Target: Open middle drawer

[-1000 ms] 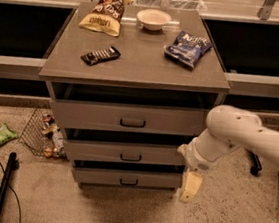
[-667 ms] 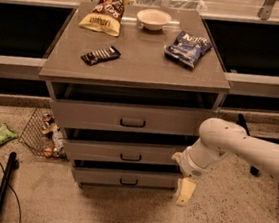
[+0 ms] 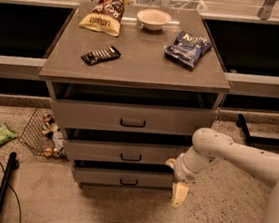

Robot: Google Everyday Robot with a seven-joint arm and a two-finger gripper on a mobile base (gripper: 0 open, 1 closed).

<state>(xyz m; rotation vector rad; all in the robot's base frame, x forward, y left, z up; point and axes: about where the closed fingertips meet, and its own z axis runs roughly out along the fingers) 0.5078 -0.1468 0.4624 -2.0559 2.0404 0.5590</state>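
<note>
Table: the grey cabinet top (image 3: 140,63) fills the far middle of my view. It carries a bowl (image 3: 153,18), a yellow snack bag (image 3: 103,11), a blue snack bag (image 3: 188,47) and a dark bar (image 3: 101,55).
Arm: my one white arm (image 3: 245,158) reaches from the near right and bends down by the cabinet's right front corner.
Middle drawer: it is the second of three fronts (image 3: 94,151), under the taller top drawer (image 3: 89,114). Its long axis runs left to right, and I judge it not yet pulled open.
Claw: it hangs (image 3: 179,191) low, just right of the bottom drawer (image 3: 97,175); it is wide open.
Handle: a small dark pull (image 3: 130,157) sits at the middle front's centre, left of the claw and a little higher.
Next move: I judge the claw must travel left and up to that pull, then draw toward the near side.
</note>
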